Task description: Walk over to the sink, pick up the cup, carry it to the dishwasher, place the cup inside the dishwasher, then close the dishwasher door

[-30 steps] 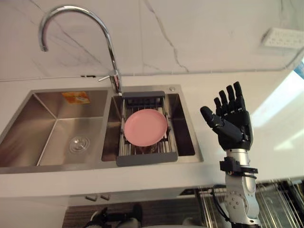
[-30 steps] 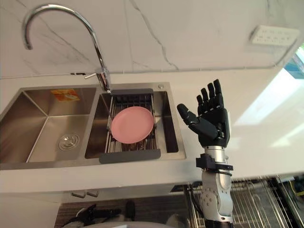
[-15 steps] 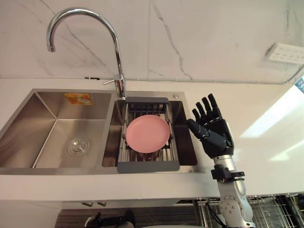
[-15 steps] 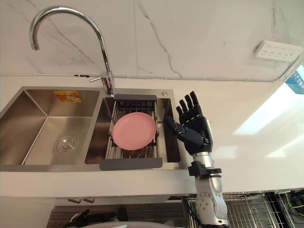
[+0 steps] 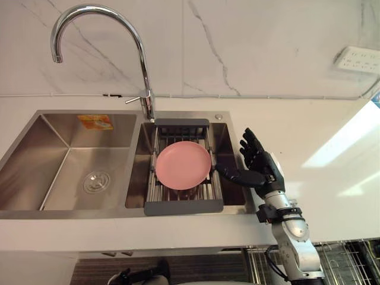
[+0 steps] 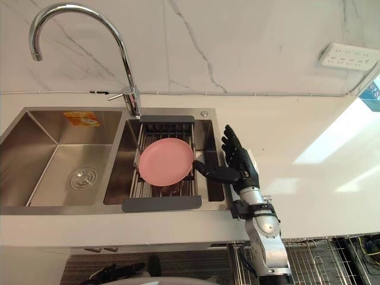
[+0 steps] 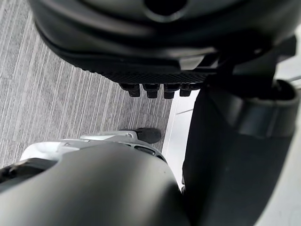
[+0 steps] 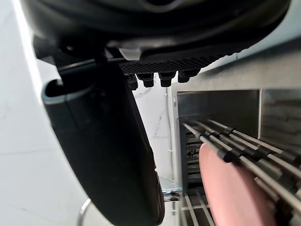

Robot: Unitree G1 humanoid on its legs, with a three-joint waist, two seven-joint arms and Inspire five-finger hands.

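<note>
A pink plate point(image 5: 183, 165) lies on a wire drying rack point(image 5: 183, 206) set across the right basin of the steel sink point(image 5: 71, 211). Something brownish shows under the plate through the rack bars; I cannot tell what it is. My right hand point(image 5: 262, 169) is open at the sink's right rim, fingers spread upward and the thumb stretched over the basin toward the plate's right edge, apart from it. In the right wrist view the thumb point(image 8: 117, 155) stands beside the plate point(image 8: 235, 188) and the rack bars point(image 8: 225, 136). My left hand point(image 7: 155, 89) hangs over grey floor, fingers relaxed, holding nothing.
A tall curved faucet point(image 5: 142, 89) rises behind the divider between the basins. The left basin point(image 5: 89, 172) holds a drain and an orange sticker. White countertop point(image 5: 320, 148) spreads to the right, with a wall socket point(image 5: 359, 59) above it. A wire dishwasher rack point(image 6: 314, 261) shows below.
My right hand has come down and tipped forward from upright above the counter to the sink's right rim, its thumb now over the basin. The camera has shifted slightly.
</note>
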